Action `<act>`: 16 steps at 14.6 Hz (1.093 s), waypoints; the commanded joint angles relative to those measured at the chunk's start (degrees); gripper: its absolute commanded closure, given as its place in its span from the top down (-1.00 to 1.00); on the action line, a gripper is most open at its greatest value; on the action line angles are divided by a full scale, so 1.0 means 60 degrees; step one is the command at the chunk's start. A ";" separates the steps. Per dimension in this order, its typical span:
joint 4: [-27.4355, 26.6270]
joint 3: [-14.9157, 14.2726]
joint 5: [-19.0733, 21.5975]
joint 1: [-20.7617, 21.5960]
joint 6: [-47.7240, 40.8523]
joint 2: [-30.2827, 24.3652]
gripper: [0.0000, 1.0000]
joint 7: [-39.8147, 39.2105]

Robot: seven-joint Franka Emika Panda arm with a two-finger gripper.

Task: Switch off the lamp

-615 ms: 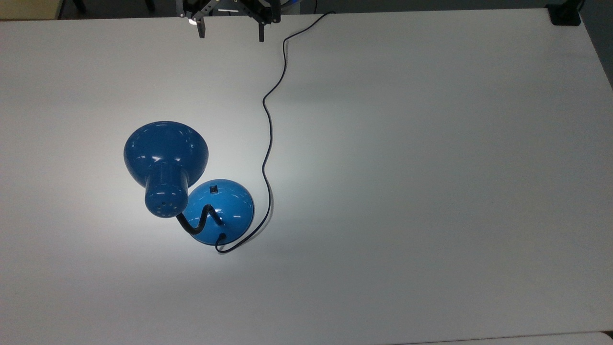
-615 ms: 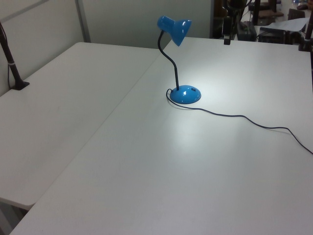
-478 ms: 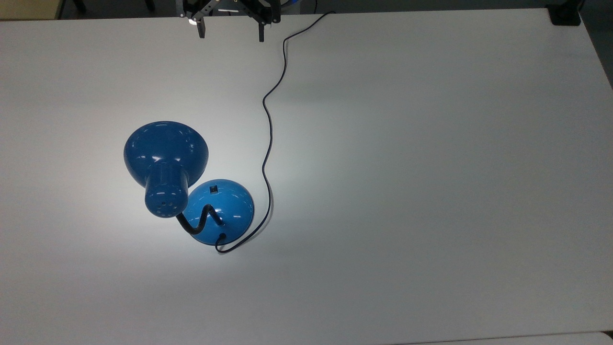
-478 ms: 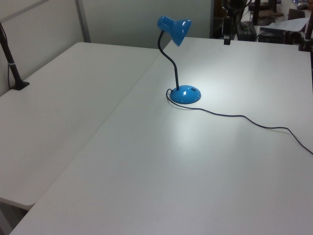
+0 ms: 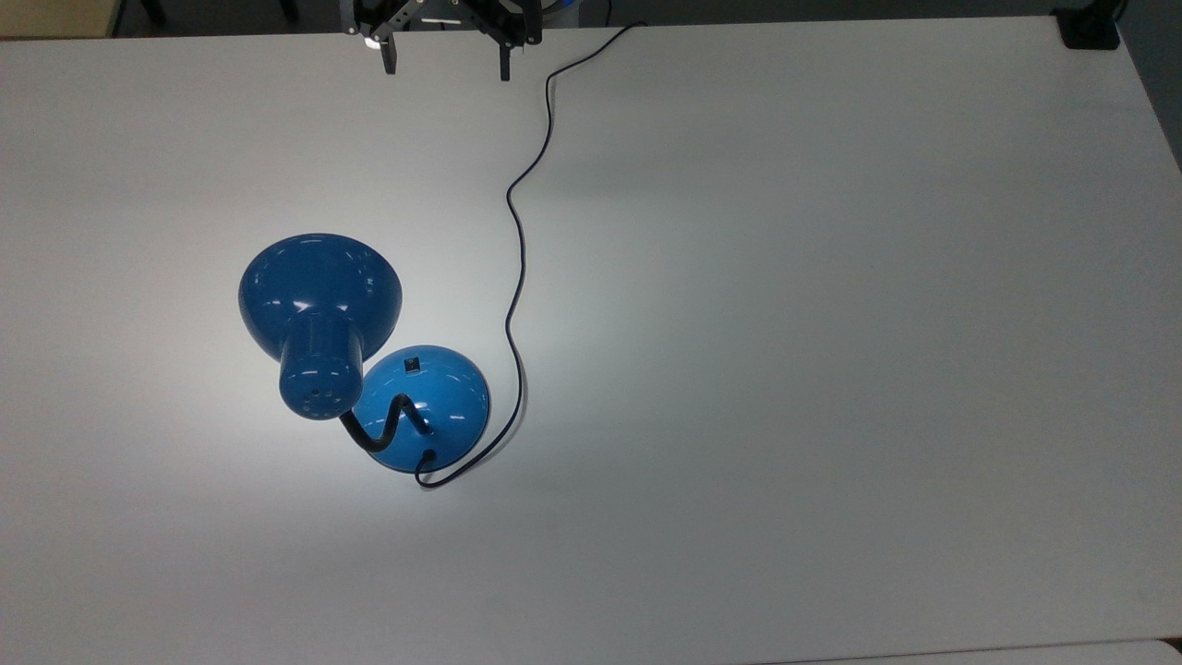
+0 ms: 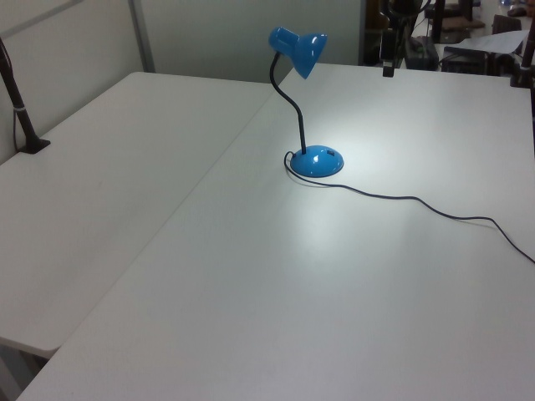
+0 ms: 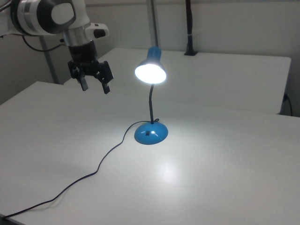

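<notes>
I have the blue desk lamp [image 7: 151,101] standing upright on the white counter [image 7: 225,159], its bulb lit and throwing a bright pool around its domed base [image 7: 150,133]. My end effector [image 7: 95,87] hangs in the air well apart from the lamp, off toward the side where the black cord [image 7: 105,161] trails away from the base. Its two fingers are spread apart and grasp nothing. I judge the task to be at its opening step: the approach is not yet made and the light is on. The small black switch [image 5: 413,366] sits on the slope of the base, on the side away from the gooseneck [image 5: 386,426]. Next I would need to bring the end effector over the base, clear of the shade [image 5: 319,294], and press one fingertip down onto that switch.
</notes>
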 commanded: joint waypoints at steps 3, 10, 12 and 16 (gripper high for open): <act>-0.0043 -0.0166 -0.0050 0.0180 -0.0275 -0.0090 0.78 -0.0733; -0.0043 -0.0166 -0.0021 0.0194 -0.0319 -0.0047 -1.00 -0.1177; -0.0043 -0.0166 -0.0021 0.0180 -0.0290 -0.0017 -1.00 -0.1177; -0.0160 -0.0225 -0.0020 0.0107 -0.0232 -0.0003 -1.00 -0.1235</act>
